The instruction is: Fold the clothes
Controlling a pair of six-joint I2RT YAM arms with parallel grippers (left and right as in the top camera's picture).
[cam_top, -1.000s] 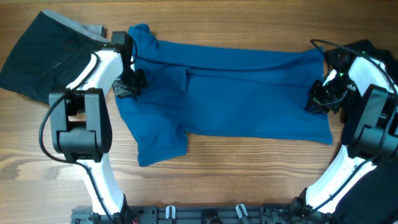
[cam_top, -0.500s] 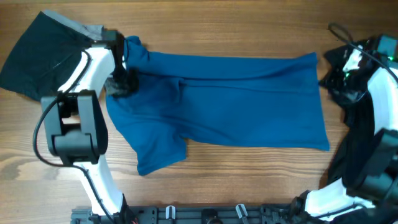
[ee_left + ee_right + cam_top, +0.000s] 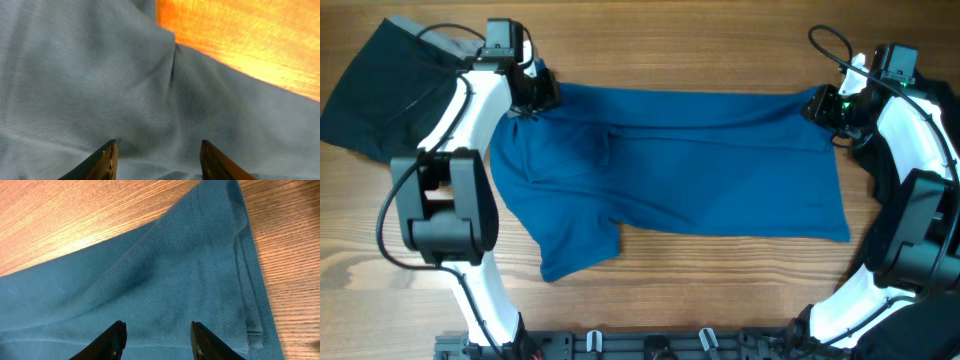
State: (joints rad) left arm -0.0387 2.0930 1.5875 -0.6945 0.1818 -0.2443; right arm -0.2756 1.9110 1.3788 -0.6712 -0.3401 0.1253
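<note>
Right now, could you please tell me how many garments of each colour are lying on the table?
blue polo shirt: 1
dark garments: 2, one at the far left and one under the right arm
Total: 3 garments

The shirt (image 3: 680,160) lies on the table (image 3: 720,300), spanning from under the left gripper (image 3: 535,95) to under the right gripper (image 3: 820,105); a second garment (image 3: 390,90) lies left of the left gripper.
</note>
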